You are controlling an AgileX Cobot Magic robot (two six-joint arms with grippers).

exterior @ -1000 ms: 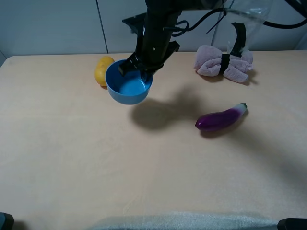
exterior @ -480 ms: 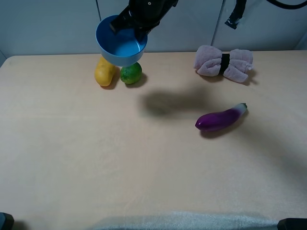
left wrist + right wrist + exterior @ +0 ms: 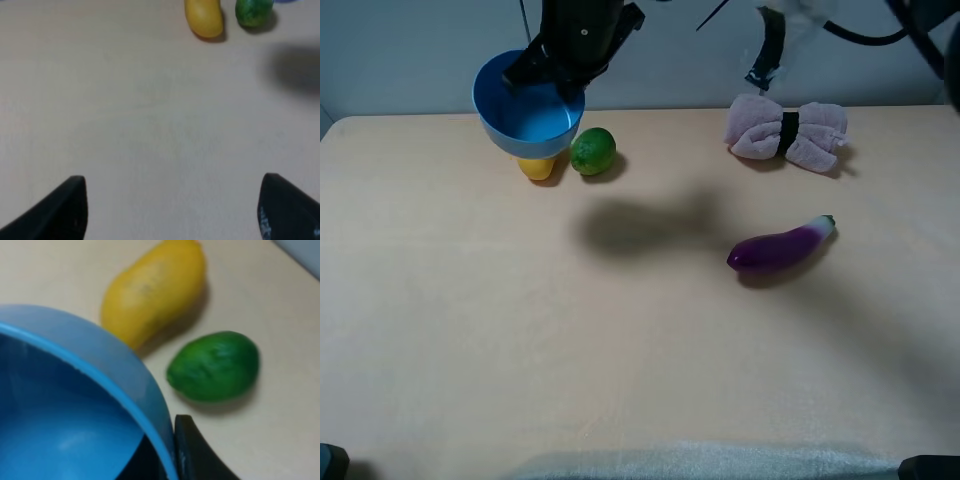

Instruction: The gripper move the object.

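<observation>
Right claw [image 3: 536,78] is clamping the light-blue bowl [image 3: 525,118] by its rim, holding it aloft above the mango [image 3: 535,167] beside the lime [image 3: 592,151]; mid-transport, likely needing lowering onto bare tabletop [image 3: 620,350] next.

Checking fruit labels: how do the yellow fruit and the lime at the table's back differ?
The yellow fruit is elongated; the lime is shorter and rounder. The fruit is yellow, the lime green. In the high view the blue bowl hides most of the yellow fruit, while the lime shows whole. Both lie side by side on the table.
</observation>
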